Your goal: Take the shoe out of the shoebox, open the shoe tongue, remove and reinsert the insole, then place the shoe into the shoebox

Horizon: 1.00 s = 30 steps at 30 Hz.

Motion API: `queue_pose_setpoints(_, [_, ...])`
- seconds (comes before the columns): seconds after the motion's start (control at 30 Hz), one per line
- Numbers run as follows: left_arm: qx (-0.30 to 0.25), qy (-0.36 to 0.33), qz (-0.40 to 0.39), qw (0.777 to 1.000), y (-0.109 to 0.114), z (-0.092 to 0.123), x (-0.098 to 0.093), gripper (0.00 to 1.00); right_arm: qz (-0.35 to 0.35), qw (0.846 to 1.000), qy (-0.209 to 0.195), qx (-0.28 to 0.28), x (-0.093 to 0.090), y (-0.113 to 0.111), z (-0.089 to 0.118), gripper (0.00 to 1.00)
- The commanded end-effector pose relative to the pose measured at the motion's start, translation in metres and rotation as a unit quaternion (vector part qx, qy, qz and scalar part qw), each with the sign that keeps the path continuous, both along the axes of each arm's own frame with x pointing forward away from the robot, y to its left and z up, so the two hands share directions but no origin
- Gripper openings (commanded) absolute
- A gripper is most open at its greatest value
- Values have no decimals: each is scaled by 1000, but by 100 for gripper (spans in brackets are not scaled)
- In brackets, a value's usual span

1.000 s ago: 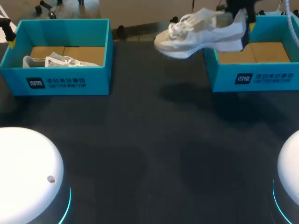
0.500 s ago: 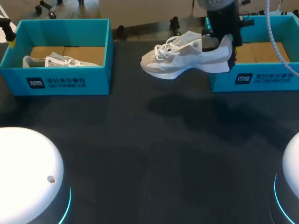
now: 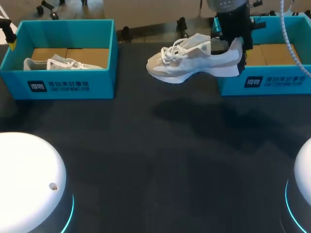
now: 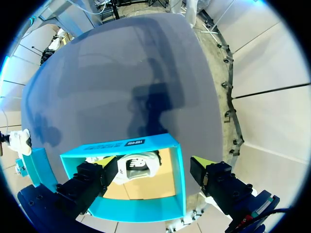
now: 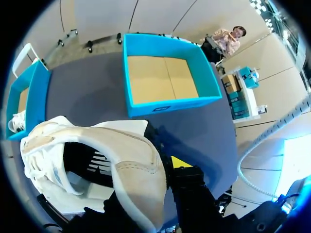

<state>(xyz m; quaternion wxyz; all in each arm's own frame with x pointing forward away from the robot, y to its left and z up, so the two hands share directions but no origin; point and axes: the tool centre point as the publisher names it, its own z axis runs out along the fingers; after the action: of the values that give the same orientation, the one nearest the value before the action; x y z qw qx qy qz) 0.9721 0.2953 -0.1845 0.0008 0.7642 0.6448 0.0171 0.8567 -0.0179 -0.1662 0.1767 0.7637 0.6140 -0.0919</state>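
— Where does the head camera sit?
— High between the robot's arms, looking down on the table [image 3: 160, 160] from close above. The left box [image 3: 63, 85] is at ten o'clock and the right box [image 3: 282, 80] at two.
— And the wrist cameras?
— The left one hangs high over the left box, facing straight down past the left gripper [image 4: 155, 164]. The right one sits close behind the shoe [image 5: 136, 165], looking out across the table at both boxes. All three views share the left box.
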Motion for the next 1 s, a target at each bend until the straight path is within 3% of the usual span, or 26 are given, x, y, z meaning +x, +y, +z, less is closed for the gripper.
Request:
queue_pose_setpoints(0.03, [1, -2, 0, 1000, 0, 0, -1, 100, 5, 1000, -7, -8, -25, 19, -11, 0])
queue_pose_setpoints(0.37, [1, -2, 0, 1000, 0, 0, -1, 100, 20, 1000, 12, -11, -75, 58, -42, 0])
queue_pose_setpoints(0.6, [1, -2, 0, 1000, 0, 0, -1, 100, 15, 1000, 3, 27, -109, 80, -70, 0])
queue_pose_setpoints(1.0, [1, -2, 0, 1000, 0, 0, -1, 100, 15, 1000, 3, 27, -109, 80, -70, 0])
